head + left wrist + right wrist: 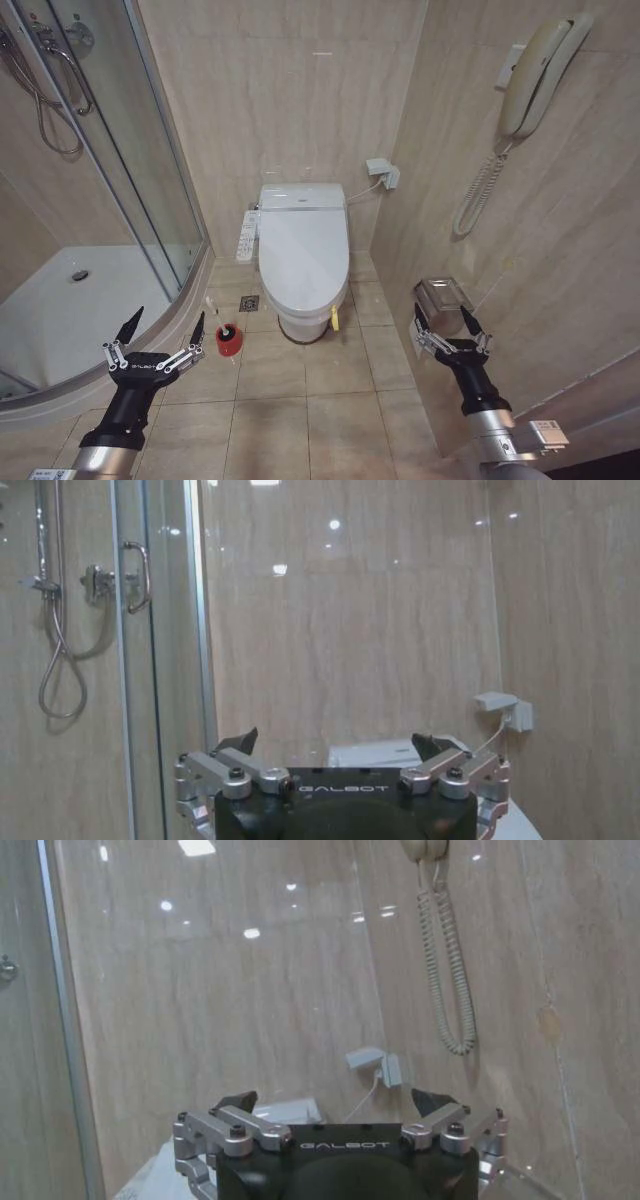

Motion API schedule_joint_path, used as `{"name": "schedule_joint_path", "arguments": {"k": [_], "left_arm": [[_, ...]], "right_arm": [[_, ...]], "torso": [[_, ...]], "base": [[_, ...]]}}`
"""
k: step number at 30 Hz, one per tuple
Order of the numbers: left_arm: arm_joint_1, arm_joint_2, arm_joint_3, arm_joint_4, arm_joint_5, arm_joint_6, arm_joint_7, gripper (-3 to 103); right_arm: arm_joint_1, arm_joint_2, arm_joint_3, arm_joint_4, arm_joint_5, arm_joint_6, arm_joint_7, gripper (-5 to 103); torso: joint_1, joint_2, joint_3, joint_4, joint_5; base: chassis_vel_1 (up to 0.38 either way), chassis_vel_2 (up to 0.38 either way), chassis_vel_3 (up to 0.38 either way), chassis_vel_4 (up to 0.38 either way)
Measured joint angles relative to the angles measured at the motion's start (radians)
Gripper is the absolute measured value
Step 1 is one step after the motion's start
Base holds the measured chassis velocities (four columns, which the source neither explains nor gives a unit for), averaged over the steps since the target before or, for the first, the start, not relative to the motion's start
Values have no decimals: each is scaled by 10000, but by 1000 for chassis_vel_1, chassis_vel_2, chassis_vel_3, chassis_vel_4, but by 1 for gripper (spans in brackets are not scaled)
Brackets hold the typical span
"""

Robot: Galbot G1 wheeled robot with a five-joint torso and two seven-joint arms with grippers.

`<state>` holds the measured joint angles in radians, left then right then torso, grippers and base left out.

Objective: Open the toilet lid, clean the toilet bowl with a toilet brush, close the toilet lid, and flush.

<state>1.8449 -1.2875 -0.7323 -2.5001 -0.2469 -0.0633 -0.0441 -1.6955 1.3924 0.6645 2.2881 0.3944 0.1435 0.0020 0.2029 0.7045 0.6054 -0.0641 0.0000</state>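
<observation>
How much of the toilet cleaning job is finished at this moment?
Nothing looks done yet. The toilet lid is down, covering the bowl. The toilet brush stands in its red holder on the floor left of the toilet. In hand: nothing; the left gripper and right gripper hover open and empty, short of the toilet. Left: opening, scrubbing, closing, flushing.

Glossy white toilet lid with yellow strap; red holder cup; beige veined wall tiles.
</observation>
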Motion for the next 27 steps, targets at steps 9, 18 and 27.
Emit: {"name": "schedule_joint_path", "arguments": {"k": [9, 18, 27], "left_arm": [[0, 0, 0, 0, 0, 0, 0, 100], [-1, 0, 0, 0, 0, 0, 0, 100], [0, 0, 0, 0, 0, 0, 0, 100]], "right_arm": [[-33, -50, 117, 18, -95, 170, -16, 100], [40, -191, 154, 151, 10, -27, -46, 100], [5, -108, -24, 153, -65, -137, -186, 100]], "torso": [[0, 0, 0, 0, 0], [0, 0, 0, 0, 0], [-1, 0, 0, 0, 0]], "base": [[0, 0, 0, 0], [0, 0, 0, 0], [0, 0, 0, 0]]}}
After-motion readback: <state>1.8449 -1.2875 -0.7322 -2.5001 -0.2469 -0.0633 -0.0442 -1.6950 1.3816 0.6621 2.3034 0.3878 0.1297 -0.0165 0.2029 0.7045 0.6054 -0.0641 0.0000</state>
